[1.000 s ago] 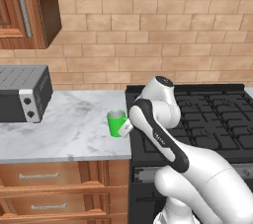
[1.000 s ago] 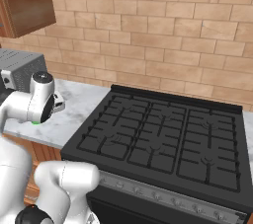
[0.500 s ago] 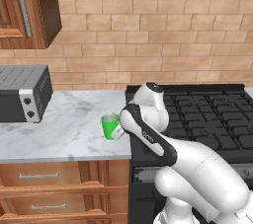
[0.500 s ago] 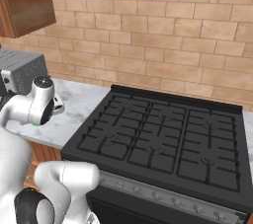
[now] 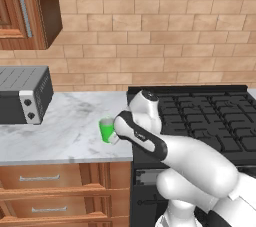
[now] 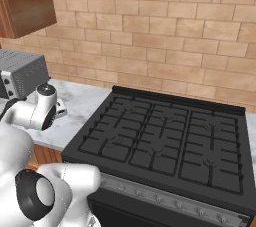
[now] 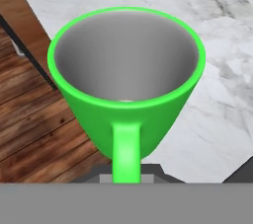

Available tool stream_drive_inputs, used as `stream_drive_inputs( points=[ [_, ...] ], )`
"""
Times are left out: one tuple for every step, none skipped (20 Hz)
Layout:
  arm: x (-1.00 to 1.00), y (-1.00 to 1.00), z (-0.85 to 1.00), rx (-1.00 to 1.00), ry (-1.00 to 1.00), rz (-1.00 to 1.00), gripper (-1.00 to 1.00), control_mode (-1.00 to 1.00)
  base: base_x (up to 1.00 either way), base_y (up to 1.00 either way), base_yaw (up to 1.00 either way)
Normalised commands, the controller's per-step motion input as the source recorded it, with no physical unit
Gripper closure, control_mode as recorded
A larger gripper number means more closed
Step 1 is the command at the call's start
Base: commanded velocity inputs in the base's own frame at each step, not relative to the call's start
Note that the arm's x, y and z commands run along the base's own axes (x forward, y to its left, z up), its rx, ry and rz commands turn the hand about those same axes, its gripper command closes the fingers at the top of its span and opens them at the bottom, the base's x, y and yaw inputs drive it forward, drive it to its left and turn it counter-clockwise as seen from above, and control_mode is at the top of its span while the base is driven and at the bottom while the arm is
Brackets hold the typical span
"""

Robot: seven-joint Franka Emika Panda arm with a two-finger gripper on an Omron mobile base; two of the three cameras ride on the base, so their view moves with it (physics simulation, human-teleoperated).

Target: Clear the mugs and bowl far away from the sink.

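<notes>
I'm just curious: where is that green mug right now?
In the left base view the green mug is in the gripper, over the marble counter near its front edge, left of the stove.

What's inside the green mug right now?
The green mug, pinched by its handle in the gripper, looks empty: bare grey inner wall. The near rim hides its very bottom.

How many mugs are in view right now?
1. A bright green mug with a grey inside is gripped by its handle in the shut gripper, over the front edge of the white marble counter. Other mugs may be off-camera.
</notes>
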Motion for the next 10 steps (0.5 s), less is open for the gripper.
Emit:
stream_drive_inputs(
  points=[
    [0.27, 0.1, -0.31, 0.0, -0.03, 0.0, 1.0, -1.0, 0.0, 0.0, 0.0],
    [0.25, 0.11, -0.31, 0.0, -0.02, 0.0, 1.0, -1.0, 0.0, 0.0, 0.0],
    [0.26, 0.09, -0.31, 0.0, -0.02, 0.0, 1.0, -1.0, 0.0, 0.0, 0.0],
    [0.25, 0.08, -0.3, 0.0, -0.02, 0.0, 1.0, -1.0, 0.0, 0.0, 0.0],
    [0.26, 0.06, -0.29, 0.0, -0.02, 0.0, 1.0, -1.0, 0.0, 0.0, 0.0],
    [0.26, 0.05, -0.28, 0.0, -0.02, 0.0, 1.0, -1.0, 0.0, 0.0, 0.0],
    [0.24, 0.06, -0.29, 0.0, -0.03, 0.0, 1.0, -1.0, 0.0, 0.0, 0.0],
    [0.24, 0.04, -0.28, 0.0, -0.03, 0.0, 1.0, -1.0, 0.0, 0.0, 0.0],
    [0.28, 0.03, -0.3, 0.0, -0.03, 0.0, 1.0, -1.0, 0.0, 0.0, 0.0],
    [0.29, 0.01, -0.29, 0.0, -0.03, 0.0, 1.0, -1.0, 0.0, 0.0, 0.0]
  ],
)
